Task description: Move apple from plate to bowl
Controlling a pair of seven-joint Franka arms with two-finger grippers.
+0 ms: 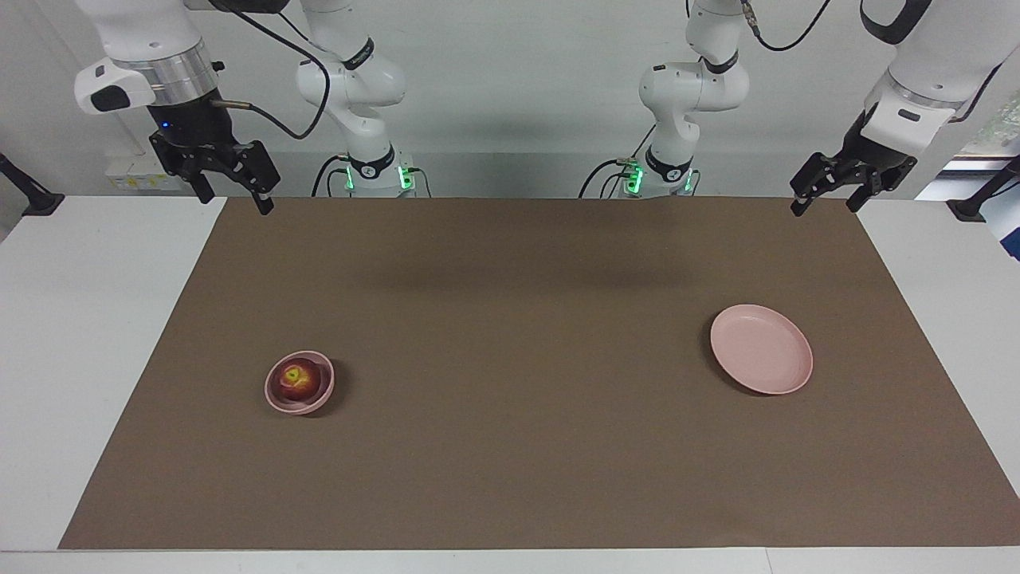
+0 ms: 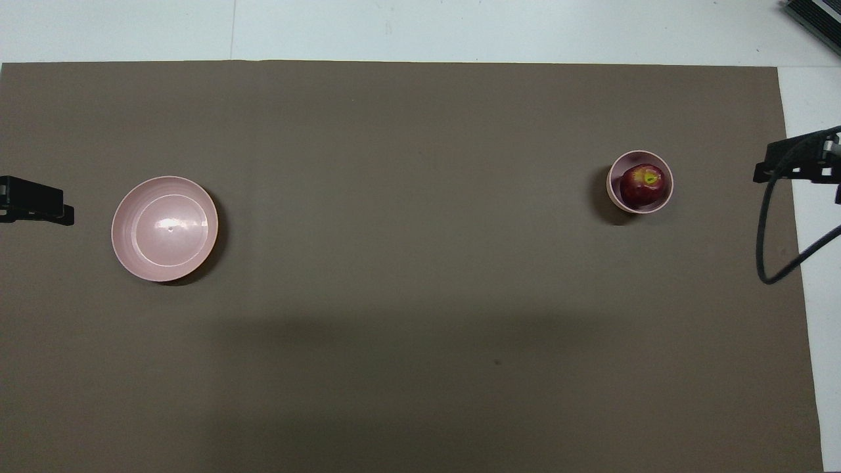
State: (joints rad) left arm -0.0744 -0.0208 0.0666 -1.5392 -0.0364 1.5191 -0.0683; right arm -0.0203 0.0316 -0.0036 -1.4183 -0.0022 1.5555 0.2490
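**Apple sits in the bowl, both arms raised at the table's corners**

We see a white table (image 1: 96, 335) against a pale wall, most of it covered by a brown mat (image 1: 526, 383). On the mat the small pink bowl (image 1: 277, 396) stands toward the right arm's end, at about eight o'clock from the mat's middle in the facing view, and the apple (image 1: 300, 380) lies inside it, yellowish top patch turned up. The pink plate (image 1: 761, 348) rests bare toward the left arm's end, at about three o'clock from the mat's middle in the same view, well apart from the bowl.

The right gripper (image 1: 236, 201) hangs in the air over the mat's corner nearest its own base, at roughly eleven o'clock from the bowl in the facing view and well clear of it; its fingers are spread with nothing between them. The left gripper (image 1: 825, 202) hangs over the mat's other robot-side corner, at about one o'clock from the plate, its fingers likewise parted and bare.

Both arms are bent high at the elbow with wrists angled down, and a black cable (image 1: 295, 88) loops from the right wrist. In the overhead view only dark tips show at nine and three o'clock.

We can read no writing or labels on anything.
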